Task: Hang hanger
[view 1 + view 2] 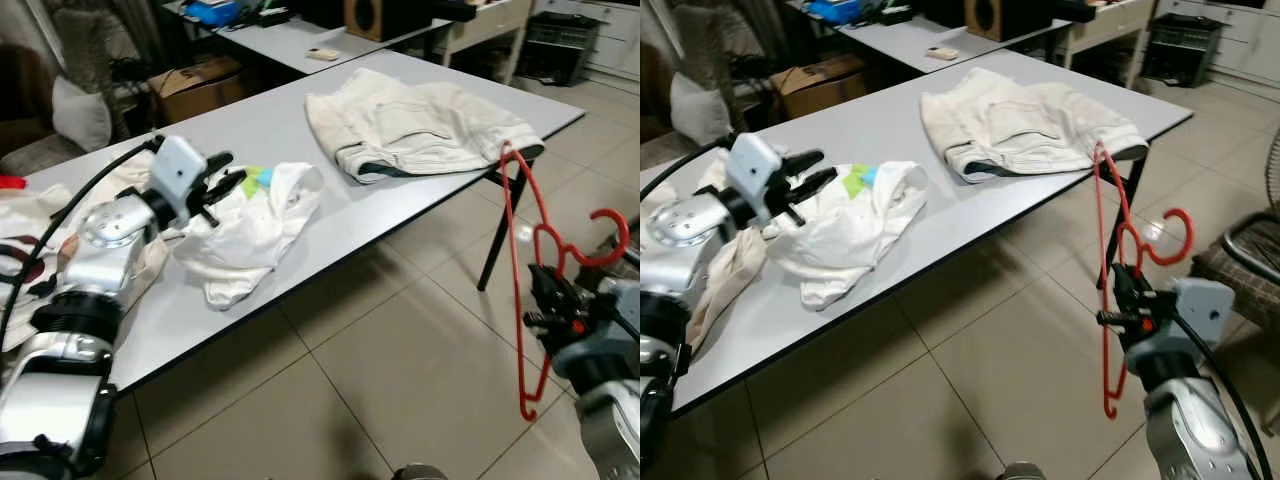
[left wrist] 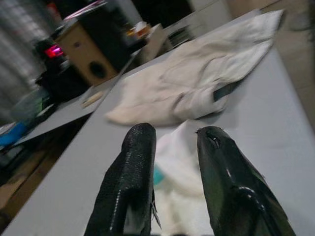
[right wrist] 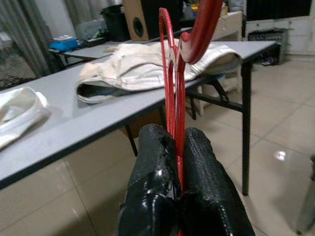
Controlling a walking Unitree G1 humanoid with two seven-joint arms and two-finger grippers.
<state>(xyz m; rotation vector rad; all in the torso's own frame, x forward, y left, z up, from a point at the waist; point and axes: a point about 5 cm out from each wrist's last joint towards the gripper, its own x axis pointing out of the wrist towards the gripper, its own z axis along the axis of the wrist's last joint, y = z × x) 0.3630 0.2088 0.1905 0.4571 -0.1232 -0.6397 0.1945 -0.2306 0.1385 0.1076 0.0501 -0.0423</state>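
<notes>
Right tool (image 1: 548, 300): nearest my head camera, low on the right, off the surface edge over the tiled floor; I read it as clenched on the thin red wire hanger (image 1: 522, 290).
Hanger position: upright in the grip, hook (image 1: 603, 240) at mid-height curling to the right, top corner level with the surface edge, just beside the pale trousers.
Left tool (image 1: 222, 183): over the grey rectangular surface (image 1: 250, 120), fingers (image 2: 133, 177) parted and holding nothing, tips just above the crumpled white cloth (image 1: 255, 235).
Cream folded trousers (image 1: 415, 125): flat near the far right corner of the surface.
Brown cardboard box (image 1: 195, 85): behind the surface.
</notes>
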